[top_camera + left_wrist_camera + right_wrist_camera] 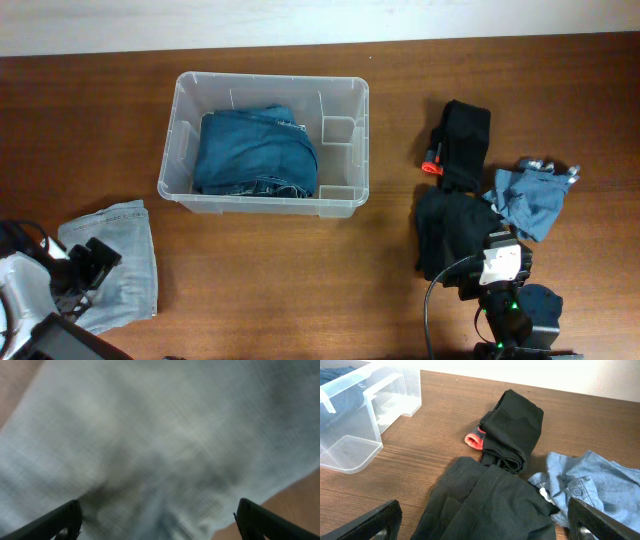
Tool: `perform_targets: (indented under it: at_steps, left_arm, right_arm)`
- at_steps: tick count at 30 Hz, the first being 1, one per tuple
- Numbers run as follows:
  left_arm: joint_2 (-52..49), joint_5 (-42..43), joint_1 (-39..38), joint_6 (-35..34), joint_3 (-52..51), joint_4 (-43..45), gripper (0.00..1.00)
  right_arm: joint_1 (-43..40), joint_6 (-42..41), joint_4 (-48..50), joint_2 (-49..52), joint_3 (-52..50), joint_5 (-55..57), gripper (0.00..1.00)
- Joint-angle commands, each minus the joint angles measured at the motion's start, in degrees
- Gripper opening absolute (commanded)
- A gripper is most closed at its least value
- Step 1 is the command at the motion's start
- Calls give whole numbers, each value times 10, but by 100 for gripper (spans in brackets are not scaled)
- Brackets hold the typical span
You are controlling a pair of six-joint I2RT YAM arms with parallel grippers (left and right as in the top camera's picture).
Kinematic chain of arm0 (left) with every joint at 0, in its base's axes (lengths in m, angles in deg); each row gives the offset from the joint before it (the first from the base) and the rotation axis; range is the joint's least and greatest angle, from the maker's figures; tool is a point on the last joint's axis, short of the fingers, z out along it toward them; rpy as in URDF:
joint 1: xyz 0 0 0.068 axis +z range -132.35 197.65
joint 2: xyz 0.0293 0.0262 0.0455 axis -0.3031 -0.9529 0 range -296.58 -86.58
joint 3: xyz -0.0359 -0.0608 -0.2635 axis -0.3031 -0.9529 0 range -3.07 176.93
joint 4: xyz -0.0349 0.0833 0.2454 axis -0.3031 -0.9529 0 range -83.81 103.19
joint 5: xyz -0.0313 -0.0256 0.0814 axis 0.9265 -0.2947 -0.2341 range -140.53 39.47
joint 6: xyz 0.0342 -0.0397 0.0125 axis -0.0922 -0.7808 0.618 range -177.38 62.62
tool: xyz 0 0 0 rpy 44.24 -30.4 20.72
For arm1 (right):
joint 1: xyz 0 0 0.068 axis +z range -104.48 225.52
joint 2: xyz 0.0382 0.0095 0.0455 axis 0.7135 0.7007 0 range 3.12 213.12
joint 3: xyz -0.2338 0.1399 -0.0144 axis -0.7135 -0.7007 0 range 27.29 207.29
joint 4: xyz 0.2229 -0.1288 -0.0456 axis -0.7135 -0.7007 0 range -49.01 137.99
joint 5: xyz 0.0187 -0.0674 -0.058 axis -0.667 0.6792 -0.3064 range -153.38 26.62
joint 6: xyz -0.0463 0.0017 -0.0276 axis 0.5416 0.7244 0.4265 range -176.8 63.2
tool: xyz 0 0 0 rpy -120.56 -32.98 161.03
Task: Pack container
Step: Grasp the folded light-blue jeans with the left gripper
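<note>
The clear plastic container (184,120) stands at the table's middle back, with folded blue jeans (255,152) inside; its corner shows in the right wrist view (350,452). My left gripper (88,268) is open, low over a pale light-blue denim garment (125,265) at the front left; the cloth fills the left wrist view (160,445), blurred, between the fingers (160,520). My right gripper (497,272) is open above a black garment (450,232), which lies between its fingers (485,520) in the right wrist view (490,500).
A second black garment with a red-orange patch (460,140) lies right of the container, also in the right wrist view (512,430). A blue button shirt (528,200) lies at the far right, seen too in the right wrist view (597,480). A white wall borders the table's back.
</note>
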Motion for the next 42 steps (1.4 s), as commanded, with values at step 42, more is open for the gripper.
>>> perform_targets:
  at_steps: [42]
  left_arm:
    - [-123, 502, -74, -203, -8, 560, 73]
  right_arm:
    - [0, -2, -2, -4, -4, -3, 99]
